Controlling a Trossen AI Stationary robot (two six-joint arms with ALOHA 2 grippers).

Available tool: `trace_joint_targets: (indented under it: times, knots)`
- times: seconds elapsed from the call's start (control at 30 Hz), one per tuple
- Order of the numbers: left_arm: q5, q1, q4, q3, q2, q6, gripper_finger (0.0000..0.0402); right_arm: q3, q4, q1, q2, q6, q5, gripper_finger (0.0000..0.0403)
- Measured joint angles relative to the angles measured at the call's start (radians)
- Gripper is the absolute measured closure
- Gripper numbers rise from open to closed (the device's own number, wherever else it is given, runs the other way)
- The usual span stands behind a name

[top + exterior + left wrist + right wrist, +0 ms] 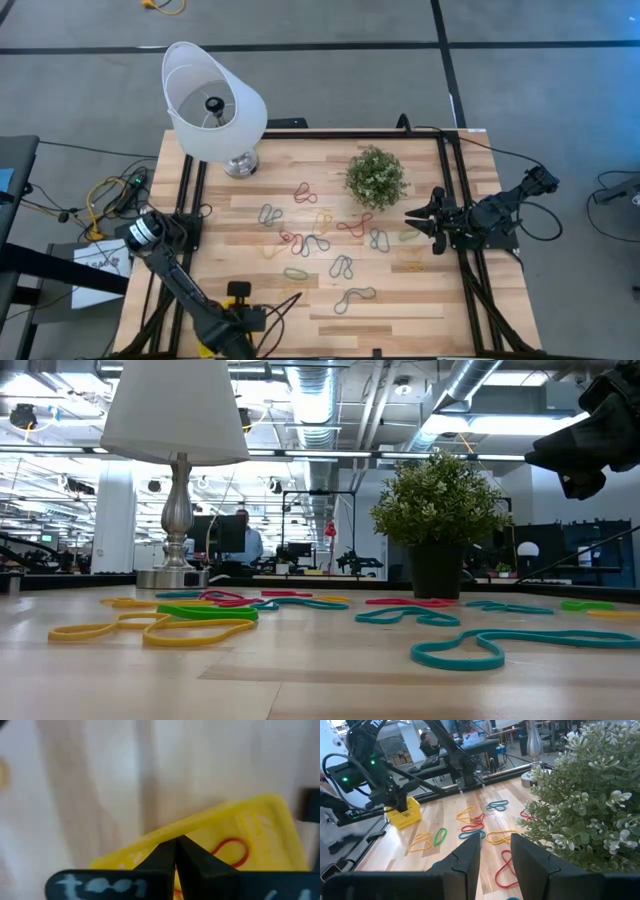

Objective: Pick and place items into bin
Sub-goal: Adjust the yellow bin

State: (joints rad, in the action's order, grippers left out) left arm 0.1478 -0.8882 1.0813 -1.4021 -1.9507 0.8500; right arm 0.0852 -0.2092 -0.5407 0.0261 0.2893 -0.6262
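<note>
Many thin loops in red, grey, green and yellow (320, 240) lie scattered flat across the middle of the wooden table. They also show in the low view (200, 622) and the right wrist view (470, 827). The small yellow bin (237, 291) sits near the table's near-left corner, with one red loop (232, 851) lying inside it. My left gripper (176, 847) is shut and stands over the bin's rim. My right gripper (495, 851) is open. It hovers at the table's right side (418, 220), beside the plant, above the loops. My left gripper points its shut fingertips down at the bin's rim (150, 840) from above. Whether they touch it, I cannot tell. My right gripper touches nothing.
A potted green plant (376, 176) stands right of centre toward the far edge, close to my right gripper. A white-shaded lamp (215, 100) stands at the far-left corner. Cables lie off the table's left side (105, 195). A person sits in the room beyond (243, 540).
</note>
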Motion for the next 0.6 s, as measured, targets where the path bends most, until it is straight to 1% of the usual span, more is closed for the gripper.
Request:
trace_joint_targets:
  times: [0.1, 0.23, 0.47, 0.6]
  knots:
    - [0.023, 0.041, 0.050, 0.000, 0.000, -0.074, 0.0401, 0.000, 0.000, 0.000, 0.000, 0.000, 0.000, 0.0301]
    - [0.025, 0.098, 0.134, 0.000, 0.000, -0.147, 0.0401, 0.000, 0.000, 0.000, 0.000, 0.000, 0.000, 0.0301]
    - [0.056, 0.161, 0.305, 0.000, 0.000, -0.159, 0.0401, 0.000, 0.000, 0.000, 0.000, 0.000, 0.000, 0.0301]
    - [0.154, 0.162, 0.391, 0.002, 0.029, -0.194, 0.0401, 0.000, 0.001, 0.000, 0.000, 0.000, 0.000, 0.0301]
